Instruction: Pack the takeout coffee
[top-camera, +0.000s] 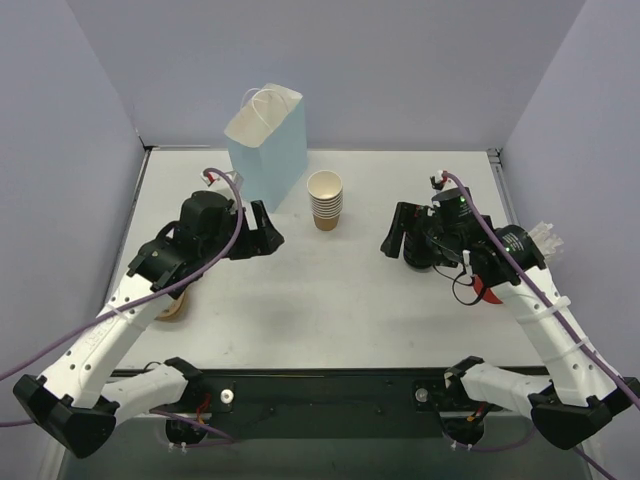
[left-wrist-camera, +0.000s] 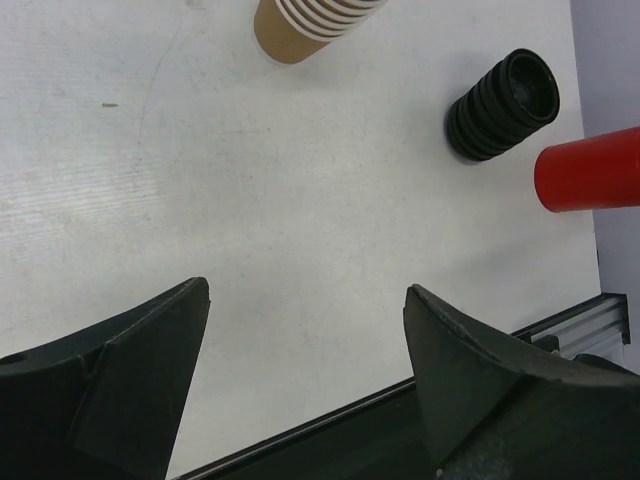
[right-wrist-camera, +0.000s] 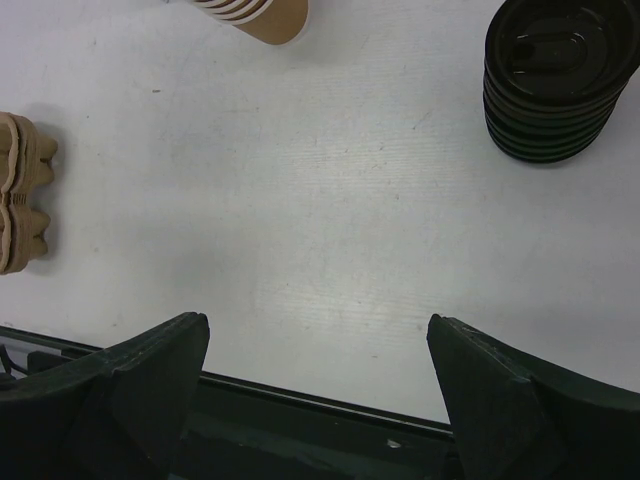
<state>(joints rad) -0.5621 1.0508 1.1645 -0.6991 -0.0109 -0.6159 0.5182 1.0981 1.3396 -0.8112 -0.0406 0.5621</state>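
L pincer (left-wrist-camera: 305, 290) gapes wide, empty, arm bent high over bench (top-camera: 330, 300) at frame left. R pincer (right-wrist-camera: 318, 320) likewise wide, nothing held, at frame right. Lidded coffee cup: can't tell where, no view shows it. Lidless cup stack (top-camera: 325, 200) sits top centre, above gap btwn pincers. Black lid stack (right-wrist-camera: 555, 80) upper right of R wrist view.
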